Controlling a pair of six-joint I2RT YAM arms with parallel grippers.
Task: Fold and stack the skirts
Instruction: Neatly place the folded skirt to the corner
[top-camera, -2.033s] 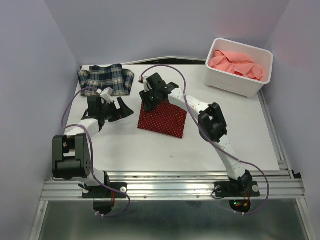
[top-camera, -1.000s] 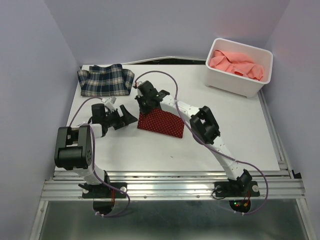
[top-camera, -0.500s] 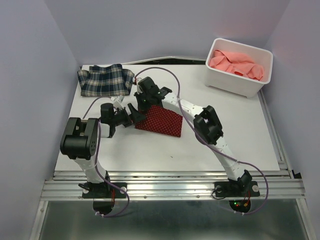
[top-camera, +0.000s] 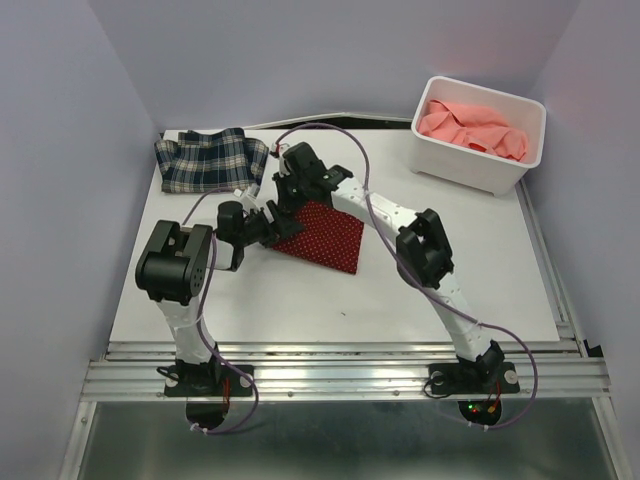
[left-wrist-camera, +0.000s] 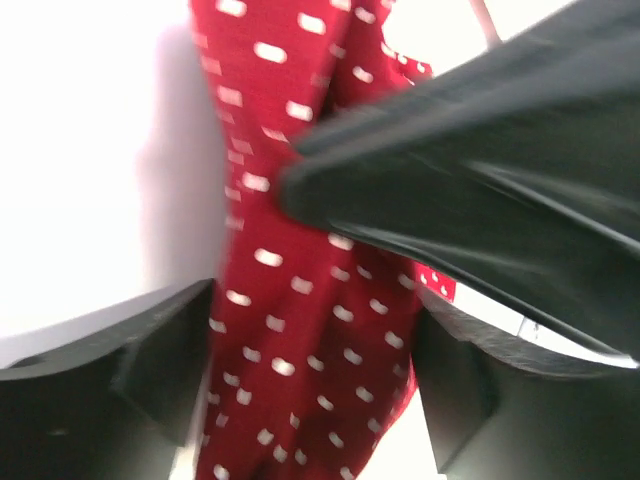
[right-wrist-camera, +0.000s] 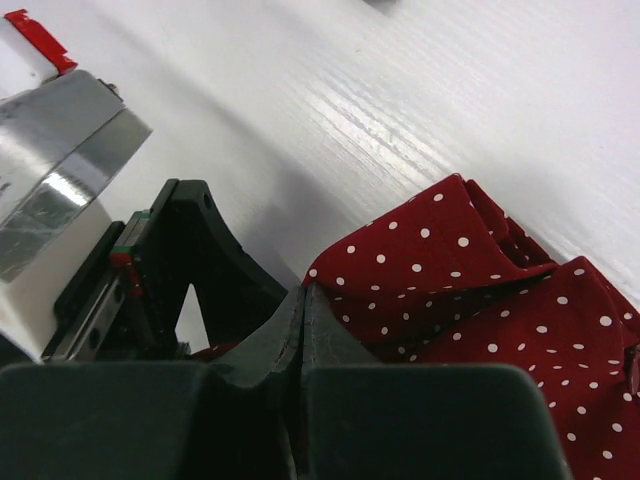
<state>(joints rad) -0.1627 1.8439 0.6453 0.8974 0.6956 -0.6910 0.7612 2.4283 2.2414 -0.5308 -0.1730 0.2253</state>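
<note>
The dark red dotted skirt (top-camera: 328, 237) lies folded mid-table. My right gripper (top-camera: 288, 205) is shut, pinching the skirt's far left corner (right-wrist-camera: 420, 270); its jaws (right-wrist-camera: 303, 300) are pressed together on the cloth edge. My left gripper (top-camera: 272, 226) is open at the same corner, and red cloth (left-wrist-camera: 300, 330) lies between its spread fingers (left-wrist-camera: 150, 380). The right gripper's black body fills the upper right of the left wrist view. The plaid skirt (top-camera: 210, 160) lies folded at the far left. The salmon-pink skirt (top-camera: 470, 125) is bunched in the bin.
The white plastic bin (top-camera: 470, 172) stands at the far right corner. Both arms meet over the table's left middle, with purple cables looping above them. Walls close in on the left, back and right sides.
My left gripper has swung right from beside the plaid skirt to the red skirt's left corner. My right gripper has stayed on that corner and shifted the skirt slightly.
</note>
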